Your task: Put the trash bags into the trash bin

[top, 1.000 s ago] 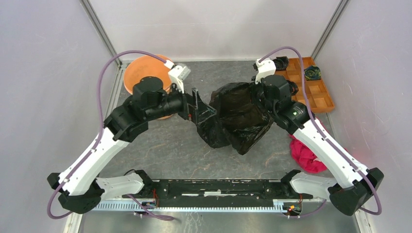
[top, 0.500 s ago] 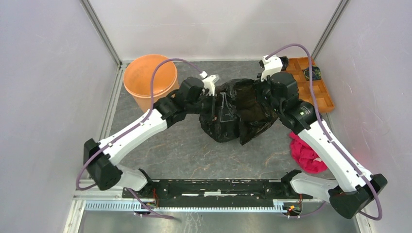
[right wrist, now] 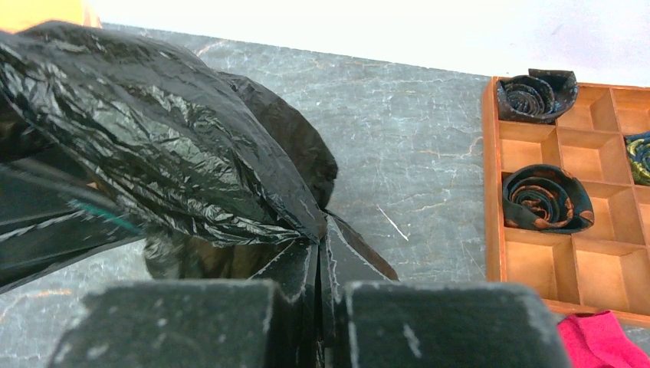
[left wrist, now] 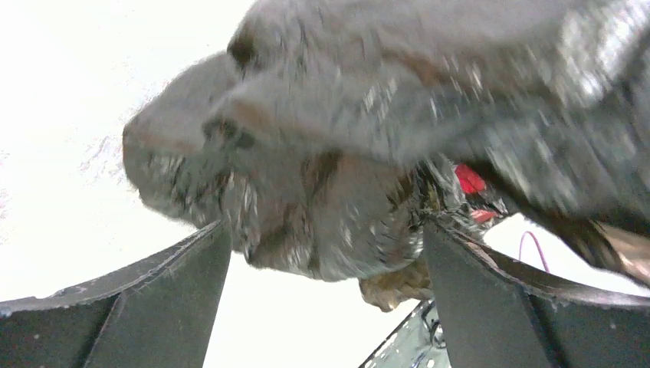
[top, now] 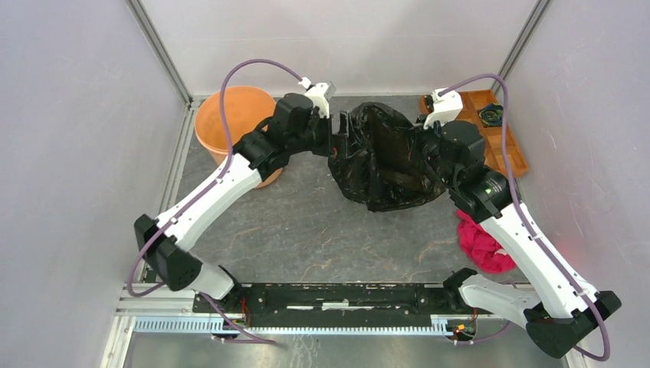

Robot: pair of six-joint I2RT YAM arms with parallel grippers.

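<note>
The black trash bag (top: 387,157) hangs crumpled in the middle of the table, between my two grippers. My right gripper (top: 426,146) is shut on a fold of its film; in the right wrist view the pinch (right wrist: 318,261) sits at the bag's (right wrist: 153,146) right edge. My left gripper (top: 344,142) is at the bag's left side. In the left wrist view its jaws (left wrist: 322,230) stand wide apart, with blurred bag film (left wrist: 345,153) bulging between the fingertips. The orange trash bin (top: 222,115) stands at the back left, partly under my left arm.
An orange-brown compartment tray (top: 502,149) with small coiled black rolls (right wrist: 546,199) sits at the back right. A pink-red cloth (top: 483,245) lies under my right arm. Enclosure walls close in on the left, right and back.
My left arm has moved a little to the right, still at the bag's left side. Both grippers have moved toward the back, and the bag has shifted back with them.
</note>
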